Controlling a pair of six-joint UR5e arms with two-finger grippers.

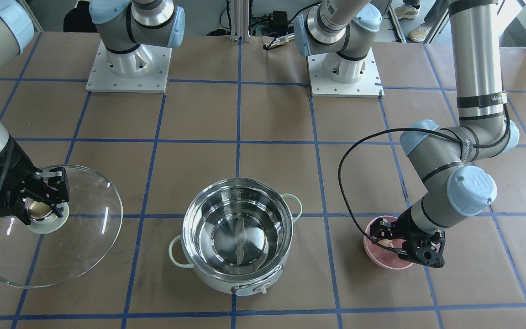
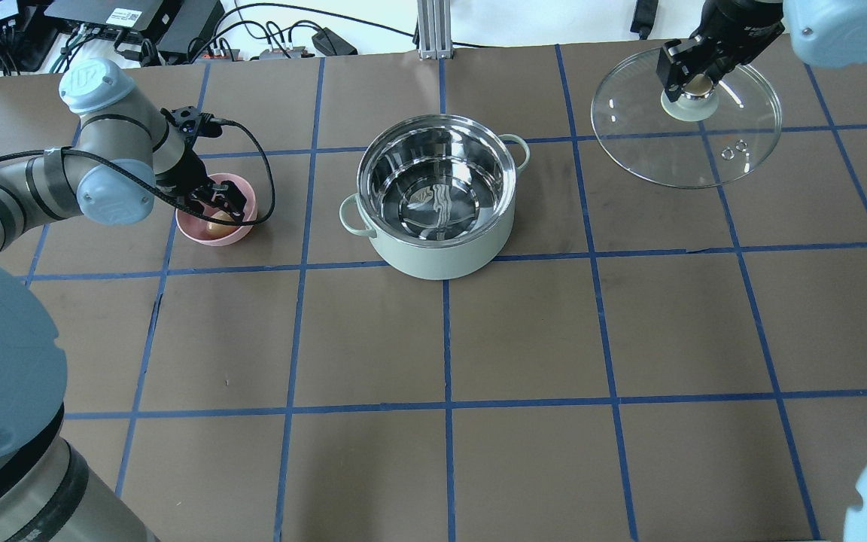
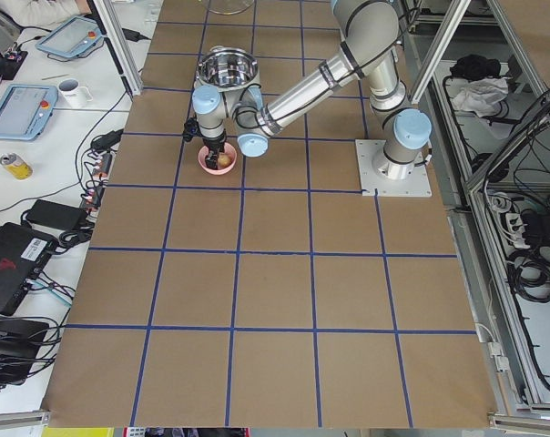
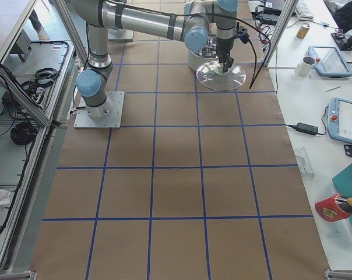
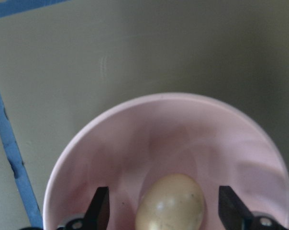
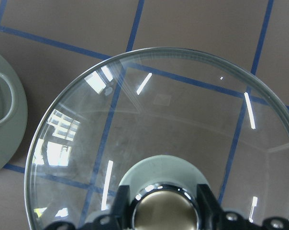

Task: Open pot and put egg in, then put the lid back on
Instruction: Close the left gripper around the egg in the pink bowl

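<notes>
Overall: the pot (image 2: 437, 252) stands uncovered on the tabletop (image 2: 524, 331), between the pink bowl (image 2: 191, 232) on the robot's left and the lid (image 2: 704, 154) on its right.
Pot: upright, its shiny steel interior showing; one loop handle points toward the bowl's side and the other toward the lid's side, and the control knob faces away from the robot.
Egg: the egg (image 5: 171, 206) lies in the bottom of the pink bowl, well apart from the pot.
Left gripper: the left gripper (image 2: 221, 205) reaches down into the bowl.
Left fingers: the fingers (image 5: 99, 211) are spread wide, one on each side of the egg, with a gap showing between each of them and the shell.
Lid: clear glass, off the pot and well to its side, tilted; its rim is clear of the tabletop.
Right gripper: the right gripper (image 2: 692, 81) is over the lid's pale centre disc.
Right fingers: its fingers (image 6: 206, 203) are clamped on the round beige-gold knob (image 6: 162, 211), one on each side.
</notes>
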